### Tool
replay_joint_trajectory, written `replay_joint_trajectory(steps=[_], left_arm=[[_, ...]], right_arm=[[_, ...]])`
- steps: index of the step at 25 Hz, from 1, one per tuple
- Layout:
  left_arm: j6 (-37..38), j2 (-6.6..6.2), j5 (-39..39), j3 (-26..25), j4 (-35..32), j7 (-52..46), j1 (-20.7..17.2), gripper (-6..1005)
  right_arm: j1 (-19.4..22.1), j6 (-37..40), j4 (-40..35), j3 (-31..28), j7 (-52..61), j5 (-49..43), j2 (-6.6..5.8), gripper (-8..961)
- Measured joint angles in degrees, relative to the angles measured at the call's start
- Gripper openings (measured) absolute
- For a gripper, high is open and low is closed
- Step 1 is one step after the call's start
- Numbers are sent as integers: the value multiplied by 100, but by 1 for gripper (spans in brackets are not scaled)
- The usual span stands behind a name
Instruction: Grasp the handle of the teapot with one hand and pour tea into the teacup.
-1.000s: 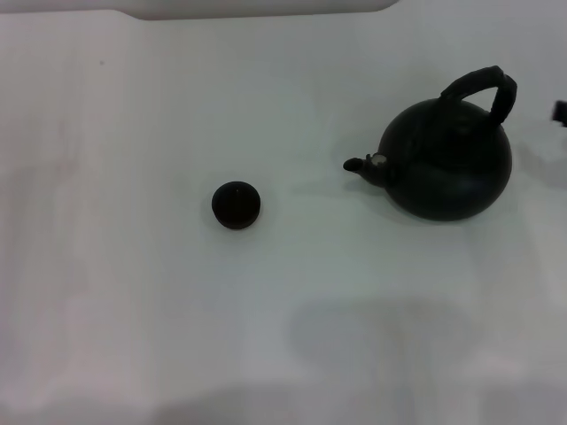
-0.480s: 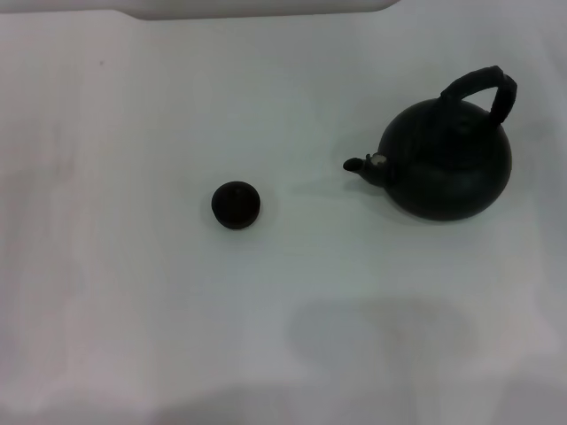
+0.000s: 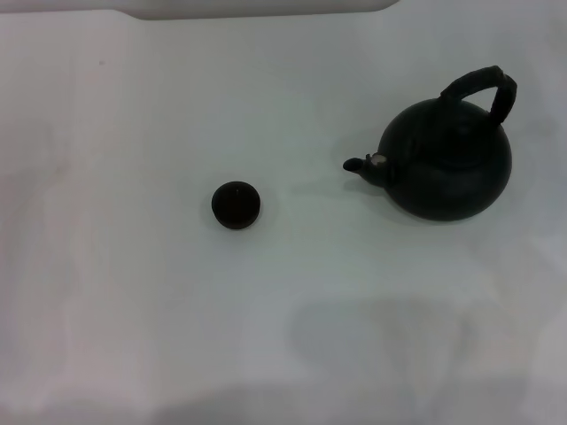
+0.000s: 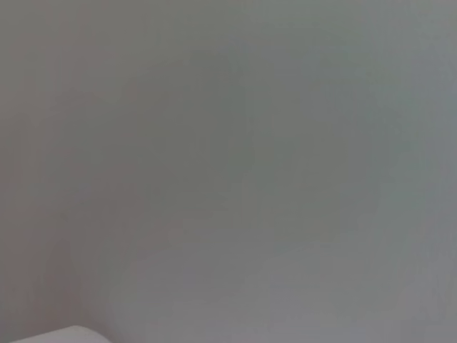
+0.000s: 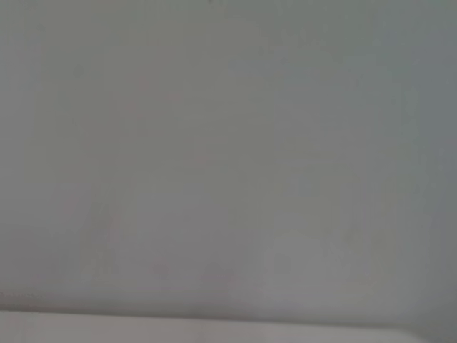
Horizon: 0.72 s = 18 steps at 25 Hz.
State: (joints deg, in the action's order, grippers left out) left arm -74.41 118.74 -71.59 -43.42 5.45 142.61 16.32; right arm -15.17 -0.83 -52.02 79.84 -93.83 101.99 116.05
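Jaws of both arms out of frame in every view, so no telling whether released or clenched.

Head view: white table (image 3: 133, 336) carrying two things only. Teapot (image 3: 447, 164) on the robot's right side, upright, round matte-black body. Short spout (image 3: 361, 166) aimed toward the robot's left, small silvery spot at its base. Handle (image 3: 483, 88) arched over the top, standing up, free of any grip. Teacup (image 3: 236, 204) sitting upright near the middle of the table, to the left of the teapot, well apart from the spout, roughly in line with where the spout aims. Cup far smaller than the pot; interior too dark to tell whether anything is in it. Paler strip along the far edge of the table, beyond both things. Faint grey shadow patch on the table nearer the robot, below the teapot. No arm in this view.

Left wrist view: plain grey-white surface (image 4: 228, 157) filling the frame, probably the table, too featureless to be sure. Lighter patch at one corner. No teapot, no teacup, no fingers showing.

Right wrist view: same sort of plain grey-white surface (image 5: 228, 143), lighter band along one edge. No task things, no fingers showing.
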Motion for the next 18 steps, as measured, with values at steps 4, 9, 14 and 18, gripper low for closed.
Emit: replay_joint_trajectory(steps=[4, 9, 14, 18], left_arm=[[2, 0, -3, 0, 0, 2, 0, 830], [7, 0, -5, 0, 0, 3, 13, 830], [7, -1, -22, 0, 0, -22, 12, 830], [-38, -2, -74, 1, 0, -26, -6, 830]], right_arm=[[-136, 1179, -83, 788, 88, -395, -19, 739], [-236, 3401, 115, 2347, 1718, -1983, -37, 734], [-318, 6583, 1644, 3936, 5788, -4352, -67, 734], [-336, 7218, 2237, 3992, 8613, -5093, -195, 733]])
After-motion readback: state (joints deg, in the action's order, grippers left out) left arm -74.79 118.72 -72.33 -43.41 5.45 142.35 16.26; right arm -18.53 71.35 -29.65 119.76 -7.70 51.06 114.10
